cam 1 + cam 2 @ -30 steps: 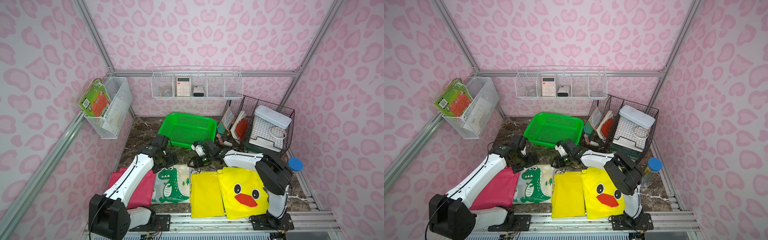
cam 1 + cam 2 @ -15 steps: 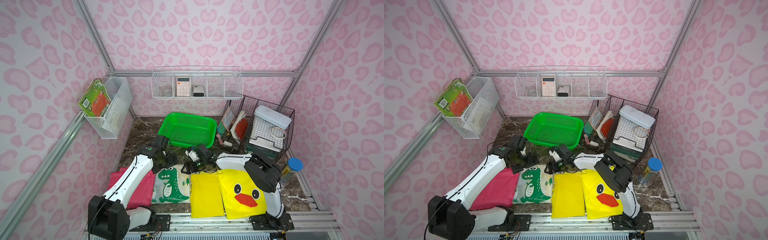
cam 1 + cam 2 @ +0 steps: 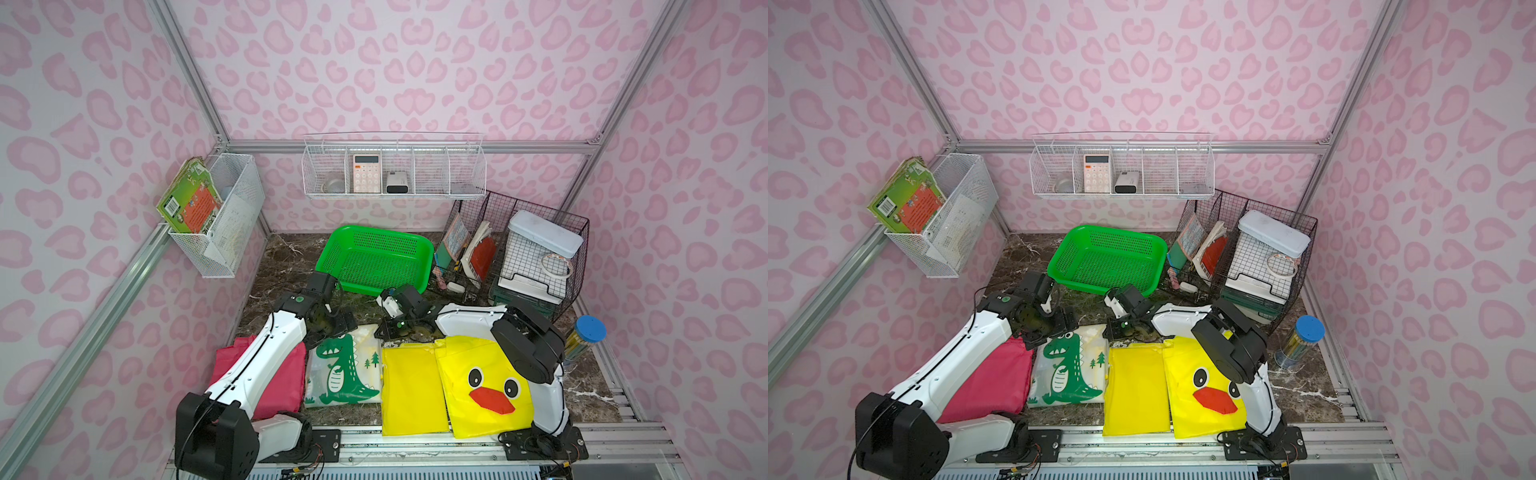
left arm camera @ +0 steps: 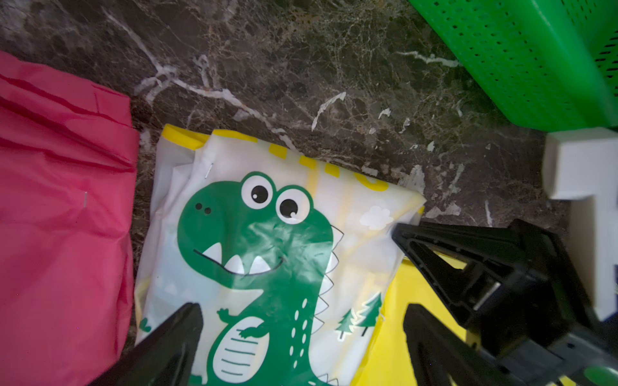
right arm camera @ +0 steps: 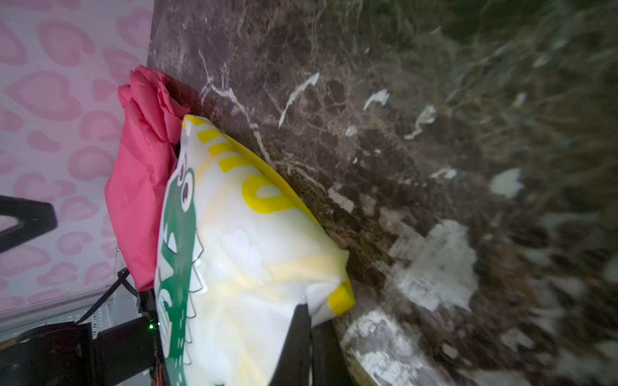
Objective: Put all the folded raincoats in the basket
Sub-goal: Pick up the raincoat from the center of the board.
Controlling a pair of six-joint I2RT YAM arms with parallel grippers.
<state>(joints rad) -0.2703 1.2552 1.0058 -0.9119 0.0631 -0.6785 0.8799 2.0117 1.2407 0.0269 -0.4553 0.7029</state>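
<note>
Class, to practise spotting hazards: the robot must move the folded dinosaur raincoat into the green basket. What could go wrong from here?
1. The right gripper pinches only one corner of the dinosaur raincoat; lifted so, it may unfold or slip out.
2. The left gripper hangs open above it, near the yellow raincoat, whose edge it might catch.
3. Trailing plastic could snag on the basket rim.

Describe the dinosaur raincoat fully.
The dinosaur raincoat is glossy translucent white plastic with yellow trim, printed with a green dinosaur, trees and a cloud. It lies folded on the marble table, beside the pink raincoat and against the plain yellow raincoat. The right gripper has jaws shut on one corner; the left gripper hovers open above.
</note>
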